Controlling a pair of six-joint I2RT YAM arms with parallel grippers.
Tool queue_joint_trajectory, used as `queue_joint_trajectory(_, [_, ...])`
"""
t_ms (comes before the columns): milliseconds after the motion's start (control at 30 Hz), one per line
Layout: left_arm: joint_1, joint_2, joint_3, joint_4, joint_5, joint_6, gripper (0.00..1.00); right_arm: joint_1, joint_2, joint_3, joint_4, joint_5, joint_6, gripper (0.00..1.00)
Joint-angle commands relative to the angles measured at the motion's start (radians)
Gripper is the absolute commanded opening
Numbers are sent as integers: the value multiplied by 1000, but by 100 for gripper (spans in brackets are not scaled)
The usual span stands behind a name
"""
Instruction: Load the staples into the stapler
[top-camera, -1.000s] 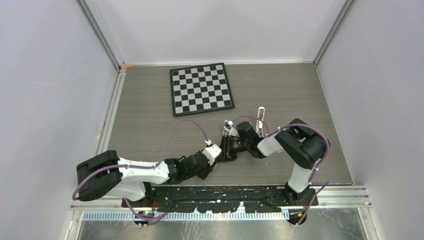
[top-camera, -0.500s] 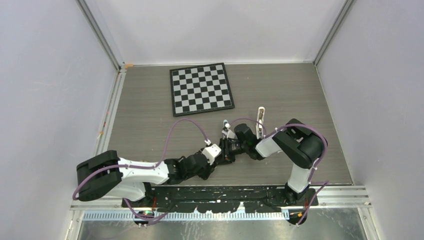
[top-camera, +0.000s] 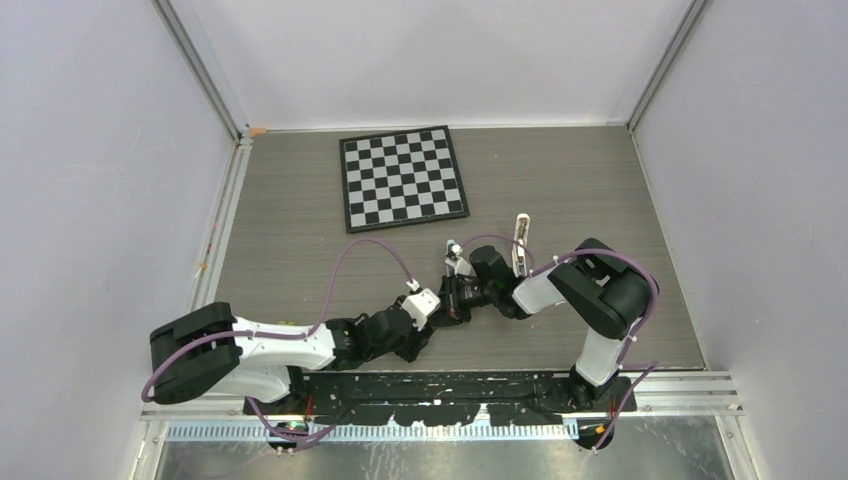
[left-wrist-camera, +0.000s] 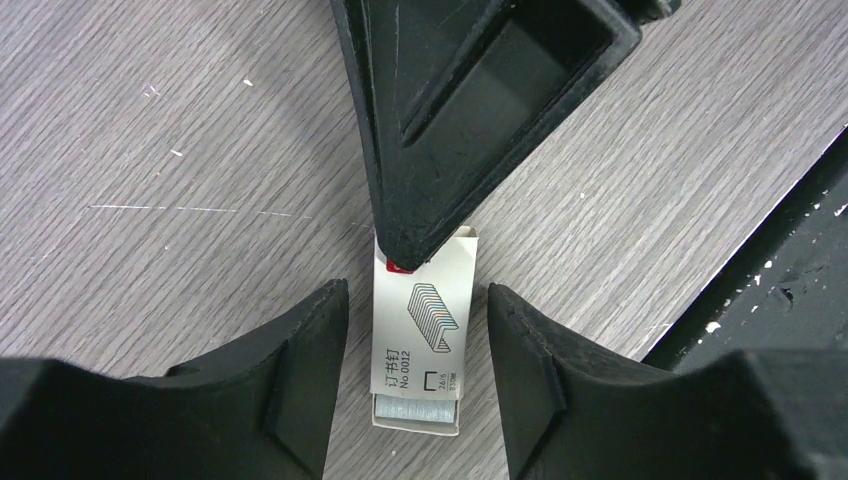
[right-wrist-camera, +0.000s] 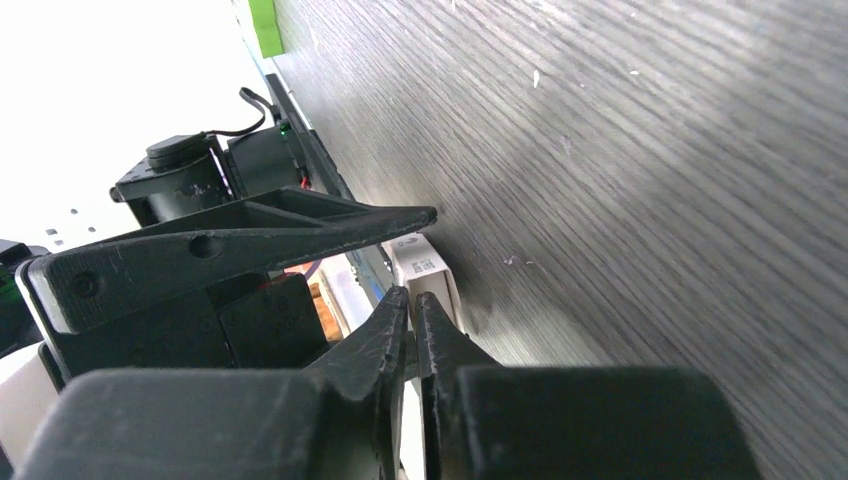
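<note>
I have the left gripper (left-wrist-camera: 415, 300) low over the table (left-wrist-camera: 150, 150), its fingers (left-wrist-camera: 300, 370) spread apart with the staple box (left-wrist-camera: 425, 330) lying flat between them. There is a strip of bare wood on each side, so neither finger touches the box. The box is small and white, with a staple drawing printed on top. At its open end nearest my left wrist camera I see the silvery staples (left-wrist-camera: 417, 405) sitting inside.

The right gripper (right-wrist-camera: 412, 300) comes in from the opposite side, with its tip resting on the far end of the box. Its fingers are drawn almost together, only a thin slit between them. I cannot tell whether they pinch any part of the box.

From the top view, both grippers meet near the middle of the table. The stapler (top-camera: 519, 243) lies just beyond the right forearm, apart from the box. The chessboard (top-camera: 403, 178) sits further back
</note>
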Motion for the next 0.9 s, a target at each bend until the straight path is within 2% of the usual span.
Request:
queue_joint_trajectory(0, [-4,-27,15,4,-2,-12,56,-5,-39,2,20,8,-12,11])
queue_joint_trajectory(200, [-4,-73,35,-77,-6,-29,62,-16,-39,-5,19,5,-19,1])
queue_joint_trajectory(400, [-3,-118,30,-139,-29,-41,68,-41,-55,-21,21,-8,-33,1])
queue_joint_trajectory(600, [-3,-151,23,-145,11,-34,74,-60,-104,-43,-40,-7,-91,1])
queue_joint_trajectory(867, [-2,-74,60,-158,31,-27,73,-77,-118,-56,-41,-21,-105,1])
